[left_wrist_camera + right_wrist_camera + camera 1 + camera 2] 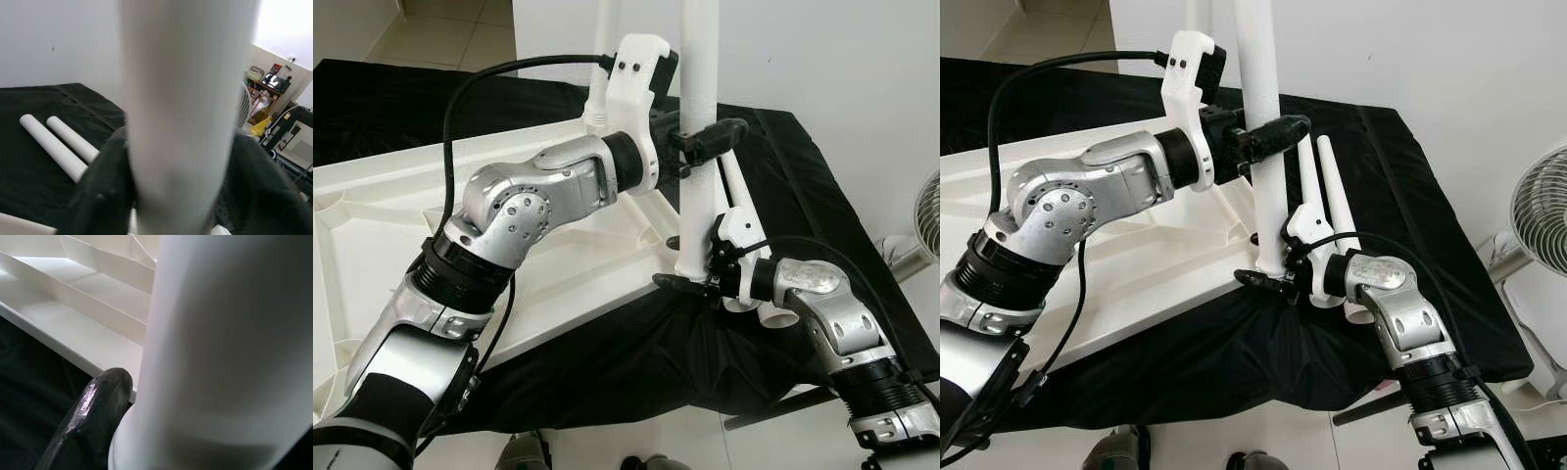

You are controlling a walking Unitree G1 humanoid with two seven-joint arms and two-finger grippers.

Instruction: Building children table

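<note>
White table leg point(698, 127) stands upright at the near right corner of the upside-down white tabletop point(372, 225), which lies on a black cloth point(822, 186). Left end effector point(703, 140) is clamped on the leg partway up; right end effector point(697, 279) is closed around the leg's foot, right at the corner socket. Another leg point(600, 59) already stands upright behind. Two spare legs point(58, 144) lie side by side on the cloth just past the corner.

Risks: leg looks barely seated, so if either grip lets go early it could tip toward the cloth edge. Pushing down off-axis could jam it crooked in the socket or slide the tabletop on the cloth. Right end effector's fingers sit low against the tabletop rim and could get pinched or block the leg from going home.

Orientation: leg's long axis is vertical, bottom end in the socket, free end pointing up out of frame. Spare legs lie flat, tapered ends pointing away from the robot.
</note>
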